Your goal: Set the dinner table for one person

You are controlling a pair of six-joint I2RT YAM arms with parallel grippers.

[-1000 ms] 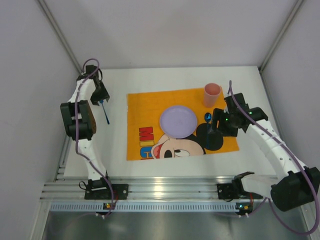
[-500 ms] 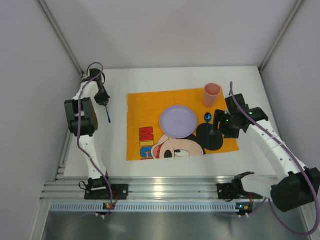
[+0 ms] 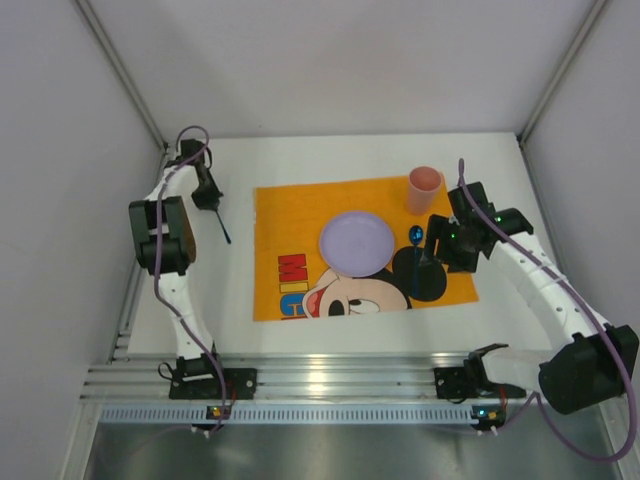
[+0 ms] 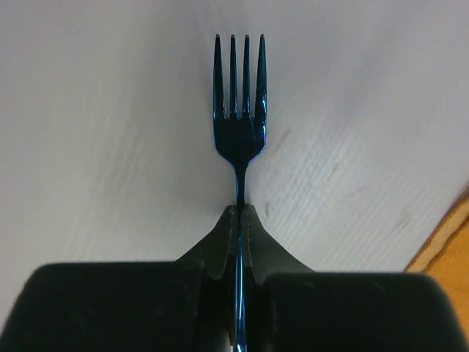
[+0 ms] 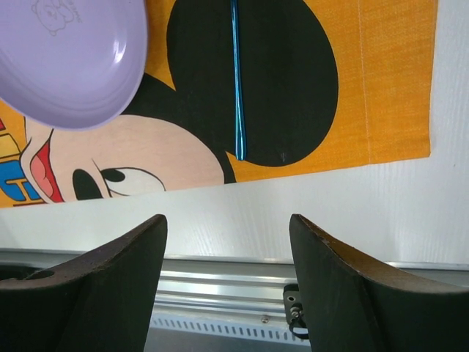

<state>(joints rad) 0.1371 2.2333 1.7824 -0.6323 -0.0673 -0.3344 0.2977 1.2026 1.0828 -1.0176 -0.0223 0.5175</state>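
Zero gap on left gripper [image 4: 239,214], clamped on blue fork [image 4: 239,132] at far-left of dinner table [image 4: 88,147]. Spread wide on right gripper [image 5: 227,224], hovering over spoon [image 5: 236,81] on placemat [image 5: 388,88], purple plate [image 5: 66,59] alongside.

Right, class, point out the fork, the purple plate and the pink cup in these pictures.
fork [image 4: 238,136]: left wrist view, on the head just below the tines.
purple plate [image 3: 356,240]: top external view, on its middle.
pink cup [image 3: 421,198]: top external view, on its side wall.
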